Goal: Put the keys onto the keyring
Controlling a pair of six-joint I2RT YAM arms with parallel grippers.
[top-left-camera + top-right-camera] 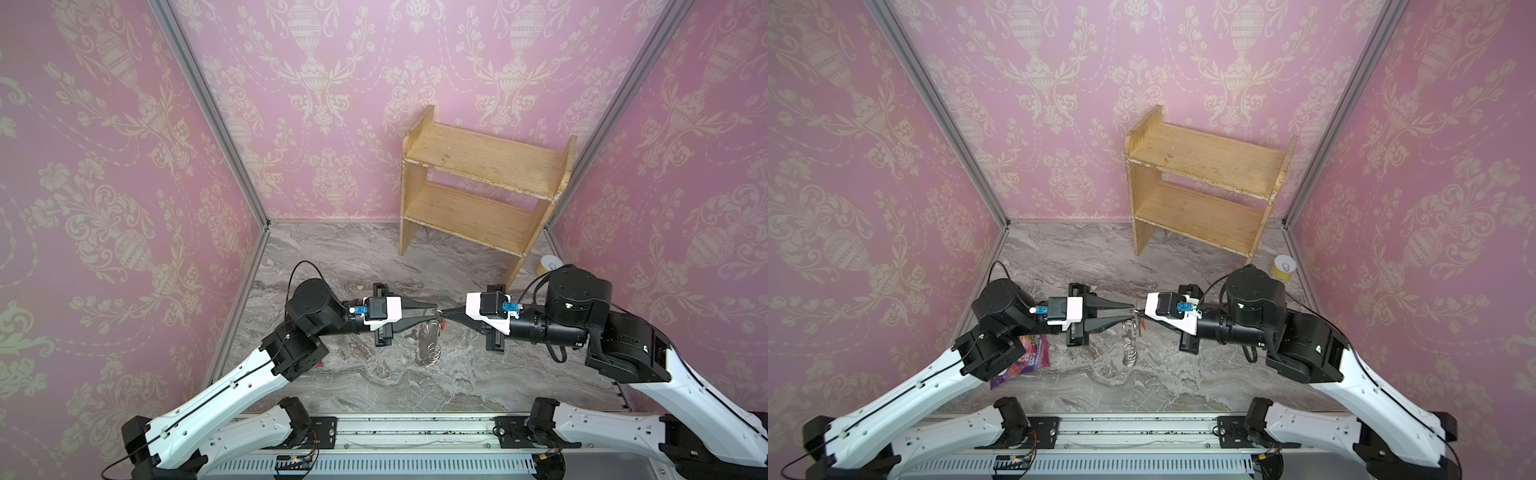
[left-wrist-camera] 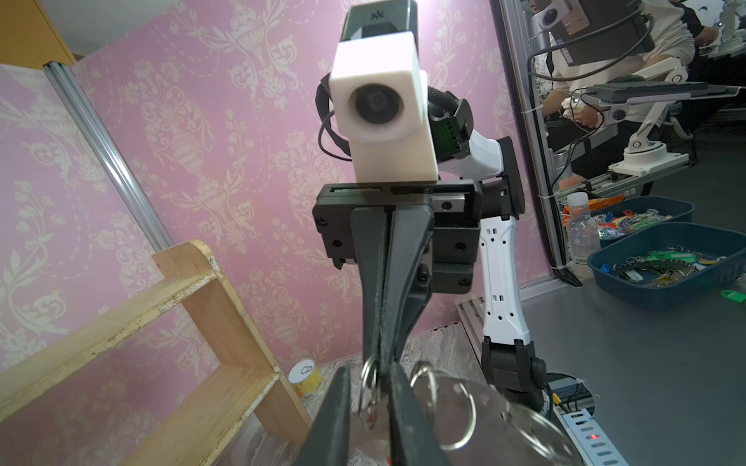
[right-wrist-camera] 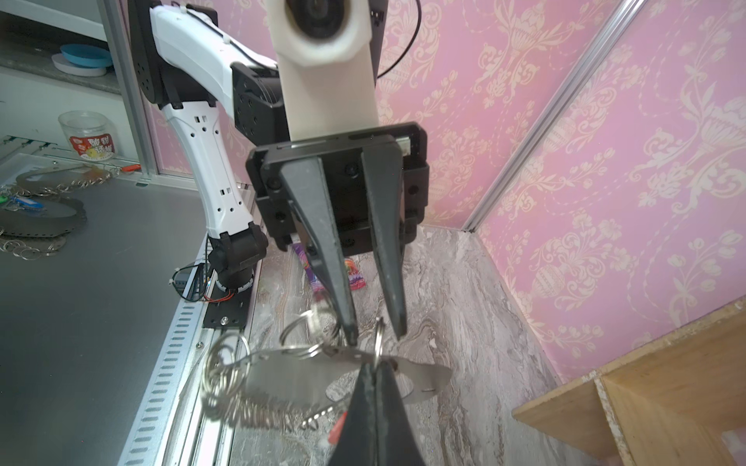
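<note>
Keyring point(image 3: 290, 375) is held at its edge by right gripper point(image 3: 375, 369), pressed shut; left gripper point(image 3: 375, 337), spread just beside keyring, is best closed gently on the ring beside right gripper's tips

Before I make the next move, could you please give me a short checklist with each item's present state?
1. Right gripper jaws shut on a split ring of the keyring: ok.
2. Left gripper jaws open, either side of that ring: ok.
3. Keyring held up between the two grippers: ok.
4. Keys, red tag showing, threaded onto that ring: cannot tell.
5. Yellow can and wooden shelf well apart from both grippers: ok.
</note>
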